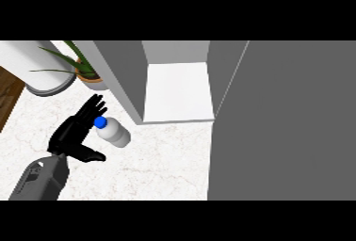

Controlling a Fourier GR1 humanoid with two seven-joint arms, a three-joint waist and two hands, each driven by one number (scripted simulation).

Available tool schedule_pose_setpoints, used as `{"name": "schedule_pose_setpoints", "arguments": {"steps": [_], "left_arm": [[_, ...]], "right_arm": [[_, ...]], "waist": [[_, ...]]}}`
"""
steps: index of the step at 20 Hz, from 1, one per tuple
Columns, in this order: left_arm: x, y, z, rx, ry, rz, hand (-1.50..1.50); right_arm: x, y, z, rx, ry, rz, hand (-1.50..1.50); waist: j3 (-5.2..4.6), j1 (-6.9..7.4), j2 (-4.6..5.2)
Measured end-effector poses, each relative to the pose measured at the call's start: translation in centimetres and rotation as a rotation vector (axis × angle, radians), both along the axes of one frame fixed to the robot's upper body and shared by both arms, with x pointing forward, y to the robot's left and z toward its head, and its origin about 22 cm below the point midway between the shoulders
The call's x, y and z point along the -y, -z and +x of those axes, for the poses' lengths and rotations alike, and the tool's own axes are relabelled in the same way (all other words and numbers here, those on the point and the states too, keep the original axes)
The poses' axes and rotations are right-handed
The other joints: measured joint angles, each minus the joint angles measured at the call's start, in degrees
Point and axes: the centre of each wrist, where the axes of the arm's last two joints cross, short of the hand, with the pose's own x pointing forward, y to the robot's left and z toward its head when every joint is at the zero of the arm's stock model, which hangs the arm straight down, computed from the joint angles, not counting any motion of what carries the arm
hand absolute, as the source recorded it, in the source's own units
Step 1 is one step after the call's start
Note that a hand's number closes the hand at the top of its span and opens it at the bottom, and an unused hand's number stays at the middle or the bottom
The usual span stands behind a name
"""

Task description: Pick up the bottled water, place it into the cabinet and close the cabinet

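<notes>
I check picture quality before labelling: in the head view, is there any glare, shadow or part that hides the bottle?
Head view: even, flat light and no glare on the bottled water; only a faint shadow beside it on the counter; the left hand stands beside it, hiding none of it; the grey cabinet door blocks the right side.

The bottled water (112, 132) stands on the counter (153, 160), just before the open cabinet (177, 89) and left of its open door (285, 122). The left hand (75, 132) lies just left of the bottle, fingers straight. A potted plant (84, 70) stands behind them, left of the cabinet, beside a round canister (49, 87).
</notes>
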Motion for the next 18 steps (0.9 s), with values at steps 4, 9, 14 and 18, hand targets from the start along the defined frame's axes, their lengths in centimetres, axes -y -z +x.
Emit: {"name": "schedule_pose_setpoints", "arguments": {"steps": [4, 9, 14, 18], "left_arm": [[0.9, 2.1, 0.3, -0.006, 0.022, -0.019, -1.50], [1.9, 4.1, 0.2, 0.001, 0.055, -0.034, -1.50], [3.0, 5.8, -0.3, -0.014, 0.060, -0.056, 1.50], [3.2, 6.5, -0.6, 0.007, 0.050, -0.035, 1.50]], "right_arm": [[0.1, 0.2, -0.5, 0.000, -0.001, 0.000, -1.50], [0.0, 0.3, -0.9, -0.001, -0.005, -0.003, -1.50], [0.2, 0.3, -1.2, 0.005, -0.008, -0.011, -1.50], [0.2, 0.4, -1.4, 0.010, -0.002, -0.011, -1.50]], "waist": [[-0.04, -0.42, 0.08], [-0.09, -0.48, 0.26], [-0.10, -0.58, 0.35], [-0.10, -0.61, 0.36]]}}
